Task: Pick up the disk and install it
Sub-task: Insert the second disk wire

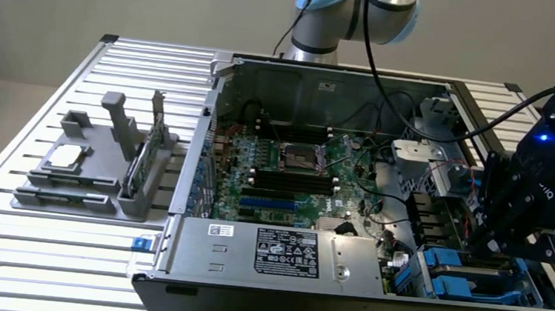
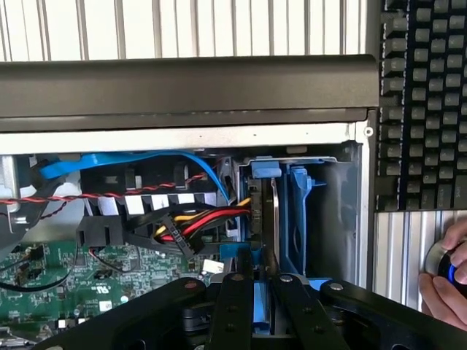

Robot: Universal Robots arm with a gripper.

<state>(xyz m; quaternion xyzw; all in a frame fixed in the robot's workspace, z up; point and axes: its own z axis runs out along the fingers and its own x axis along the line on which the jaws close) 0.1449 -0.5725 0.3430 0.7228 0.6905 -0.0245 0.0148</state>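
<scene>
Ribbed metal table [image 1: 22,254] carries an open black computer case [image 1: 345,309]. Inside its drive bay, the black pincer [image 2: 255,292] is clamped on the disk [image 2: 264,219], a thin grey slab standing edge-on in its blue plastic carrier.

Even, soft room light; case interior dim w/ shadows.
</scene>
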